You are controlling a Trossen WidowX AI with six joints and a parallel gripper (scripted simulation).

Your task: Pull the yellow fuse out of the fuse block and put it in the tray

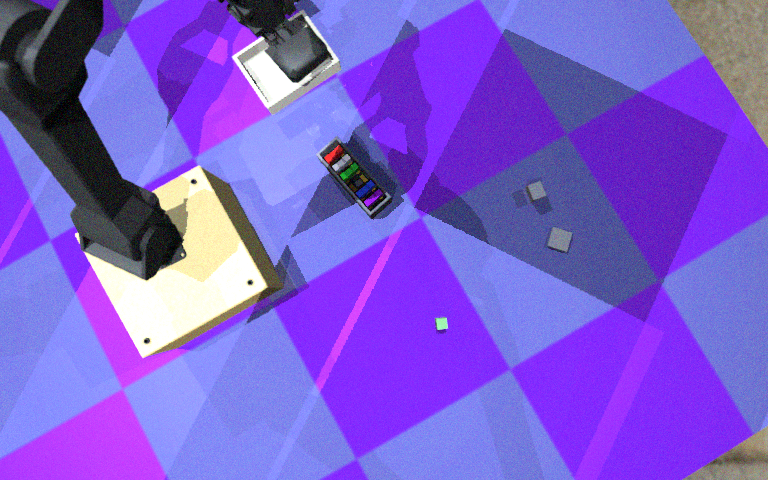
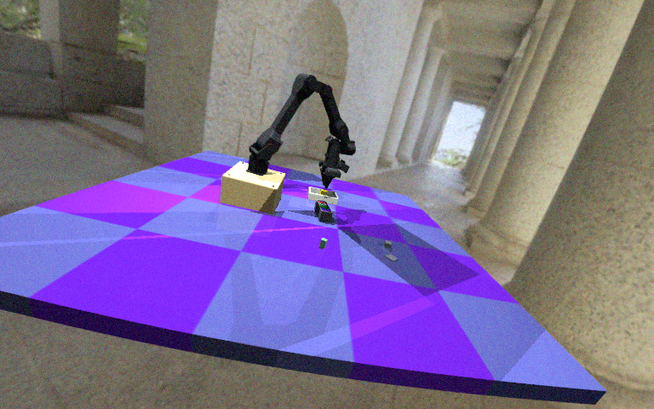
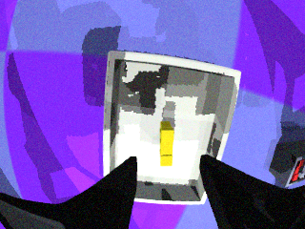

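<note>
Checkered table (image 1: 566,367): landmark is white tray (image 3: 117,153).
Arm (image 2: 294,108) arches from tan base box (image 1: 186,283), reaching over tray.
Fuse block (image 1: 355,177) near tray, well apart from it.
Gripper (image 3: 167,175) above tray, jaws apart, holding nothing.
Yellow fuse (image 3: 167,144) lies inside tray, clear of fingers.

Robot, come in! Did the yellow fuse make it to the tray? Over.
End effector open, holding nothing, above the tray. Yellow fuse lying inside tray. Fuse block off to the side, nothing in the way.
</note>
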